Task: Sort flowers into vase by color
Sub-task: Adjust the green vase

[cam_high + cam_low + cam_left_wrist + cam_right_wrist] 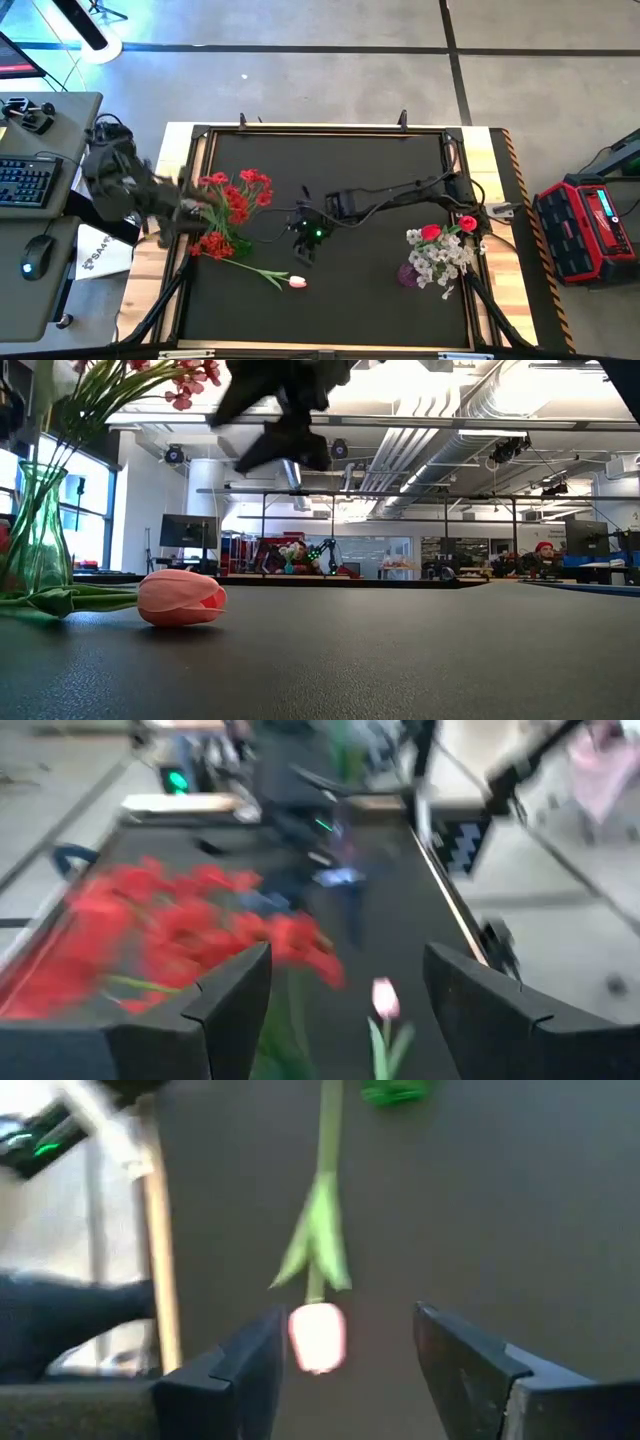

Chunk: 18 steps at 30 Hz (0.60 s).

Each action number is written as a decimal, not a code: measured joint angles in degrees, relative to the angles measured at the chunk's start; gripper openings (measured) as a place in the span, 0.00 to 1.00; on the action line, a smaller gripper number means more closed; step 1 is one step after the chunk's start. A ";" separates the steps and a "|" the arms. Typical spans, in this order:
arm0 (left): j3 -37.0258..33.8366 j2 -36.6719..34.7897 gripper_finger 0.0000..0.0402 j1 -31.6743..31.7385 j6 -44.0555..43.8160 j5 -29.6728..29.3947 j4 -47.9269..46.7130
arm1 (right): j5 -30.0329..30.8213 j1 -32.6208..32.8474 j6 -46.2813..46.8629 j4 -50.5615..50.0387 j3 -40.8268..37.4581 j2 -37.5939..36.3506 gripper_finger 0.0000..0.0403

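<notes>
Pale pink, the tulip bud is lying alone on the dark surface, its green stem running back toward the red blossom clusters standing in the green glass vase at the left. The right pincer is hovering just above the bud with its fingers spread and holding nothing; in its wrist view the bud sits between them. The left pincer, also spread and empty, is waiting beside the red cluster. The step in hand appears to be picking up the tulip. The next move calls for lowering and closing on the bud or stem, then carrying it to the right-hand bunch of white blossoms.
</notes>
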 joint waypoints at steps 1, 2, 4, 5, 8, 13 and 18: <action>0.00 1.31 0.62 0.00 0.04 1.64 -0.23 | 1.28 -0.04 0.68 -0.34 -0.01 -0.36 0.50; 0.03 2.63 0.62 0.00 0.02 3.43 -0.18 | 2.50 -0.10 0.71 -0.29 -0.02 -0.87 0.50; 0.37 5.14 0.62 0.00 -0.08 7.42 -0.29 | 4.76 -0.15 0.65 -0.15 -0.02 -2.70 0.48; 0.54 6.64 0.62 0.00 -0.07 9.27 -0.29 | 5.76 -0.09 0.65 0.11 0.00 -3.68 0.47; 1.22 10.96 0.62 -0.12 -0.76 13.46 -0.35 | 8.62 -0.32 0.56 -0.32 0.00 -7.38 0.44; 1.66 16.23 0.61 -1.54 -2.45 17.18 1.77 | 11.64 -1.77 -0.01 -0.42 0.02 -14.59 0.40; 1.60 21.75 0.57 -2.52 -3.06 18.28 2.20 | 13.48 -3.29 0.01 -0.81 0.02 -19.34 0.38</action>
